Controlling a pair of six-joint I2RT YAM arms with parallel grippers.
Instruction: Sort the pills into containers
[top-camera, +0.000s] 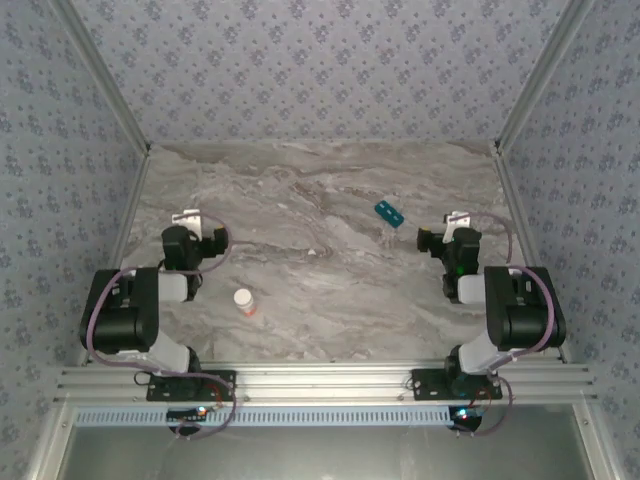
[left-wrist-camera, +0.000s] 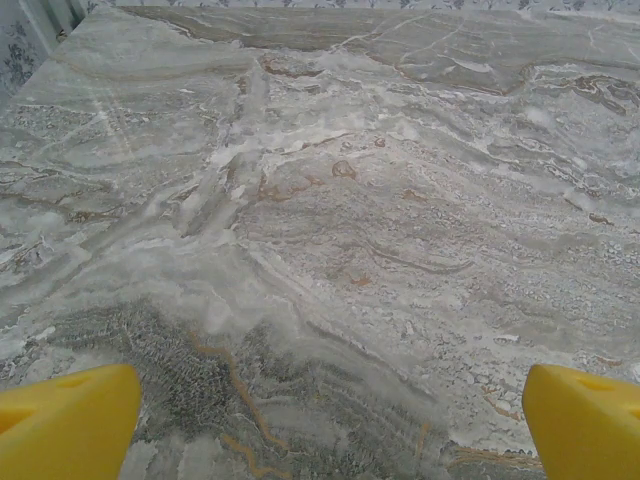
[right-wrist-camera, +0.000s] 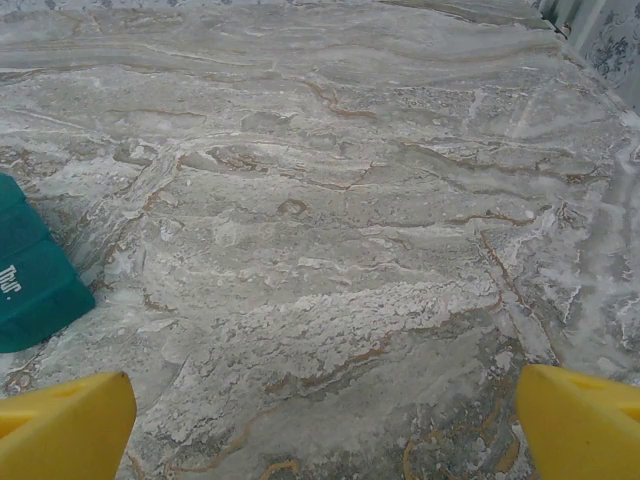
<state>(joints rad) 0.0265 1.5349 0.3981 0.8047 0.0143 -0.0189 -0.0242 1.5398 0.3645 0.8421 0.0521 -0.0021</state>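
top external: sorting is judged unstarted, left claw (left-wrist-camera: 320, 435) and right claw (right-wrist-camera: 320, 430) are held wide open and empty, the pill box (top-camera: 390, 211) is seen at ten o'clock of the right claw, and a reach there is needed.

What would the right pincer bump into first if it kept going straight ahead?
Probably the grey marble tabletop: the open right pincer points at bare stone. The small teal plastic pill box sits off to its left.
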